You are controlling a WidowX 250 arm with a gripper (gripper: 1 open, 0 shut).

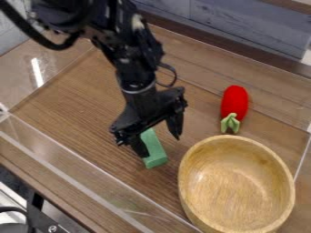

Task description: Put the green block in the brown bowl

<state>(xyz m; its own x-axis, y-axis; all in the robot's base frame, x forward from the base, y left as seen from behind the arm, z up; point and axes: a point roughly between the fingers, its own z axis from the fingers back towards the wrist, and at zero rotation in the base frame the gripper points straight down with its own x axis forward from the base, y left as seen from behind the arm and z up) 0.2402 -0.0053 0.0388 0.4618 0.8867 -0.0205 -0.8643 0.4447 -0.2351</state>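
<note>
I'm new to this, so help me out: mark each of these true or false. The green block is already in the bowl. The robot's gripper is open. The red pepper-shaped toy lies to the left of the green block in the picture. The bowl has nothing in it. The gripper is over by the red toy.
1. The green block is already in the bowl. False: the green block lies on the table beside the brown bowl.
2. The gripper is open. True.
3. The red toy lies left of the block. False: the red toy is to its right.
4. The bowl has nothing in it. True.
5. The gripper is over by the red toy. False: it is at the green block.
</note>
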